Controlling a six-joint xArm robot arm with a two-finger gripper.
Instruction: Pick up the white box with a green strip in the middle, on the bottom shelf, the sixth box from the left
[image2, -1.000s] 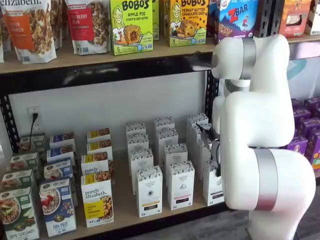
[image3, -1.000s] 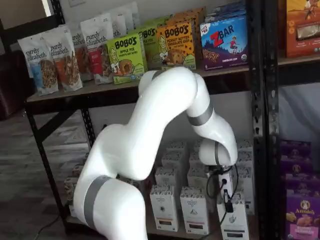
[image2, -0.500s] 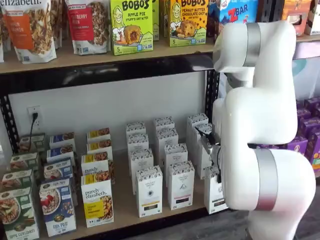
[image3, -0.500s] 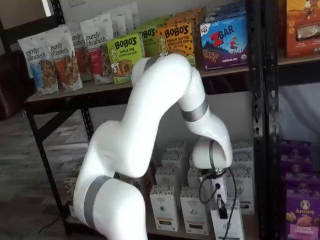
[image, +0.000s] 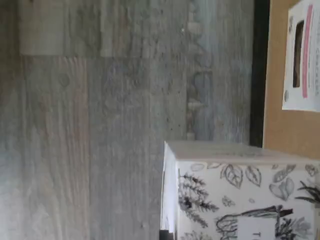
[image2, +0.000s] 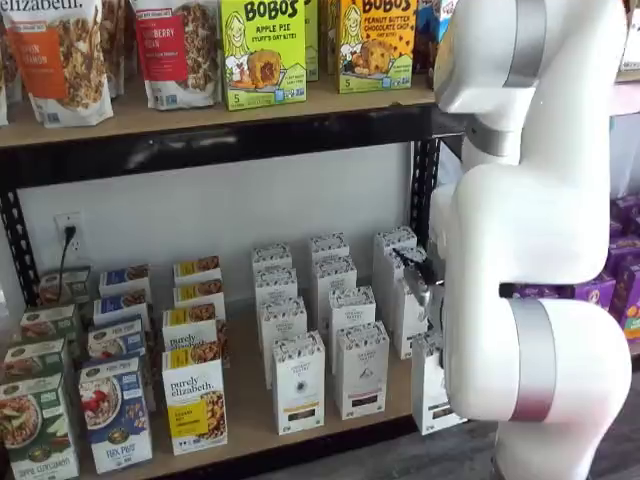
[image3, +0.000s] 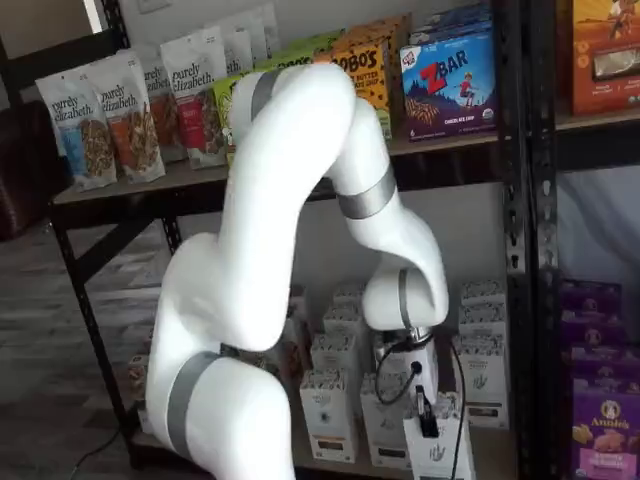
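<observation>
the bottom shelf (image2: 245, 405) is seen stocked with rows of white cartons and cereal boxes; granola bags and bar boxes are lined up on the shelf above. the white box (image3: 437, 448) is seen out past the shelf's front edge, over bare wood floor (image: 100, 125), with open room in front of it. in the wrist view its leaf-patterned top (image: 240, 195) is seen beside the shelf's dark front rail. the gripper (image3: 425, 412) is closed on the box's top, one black finger pressed down its front.
</observation>
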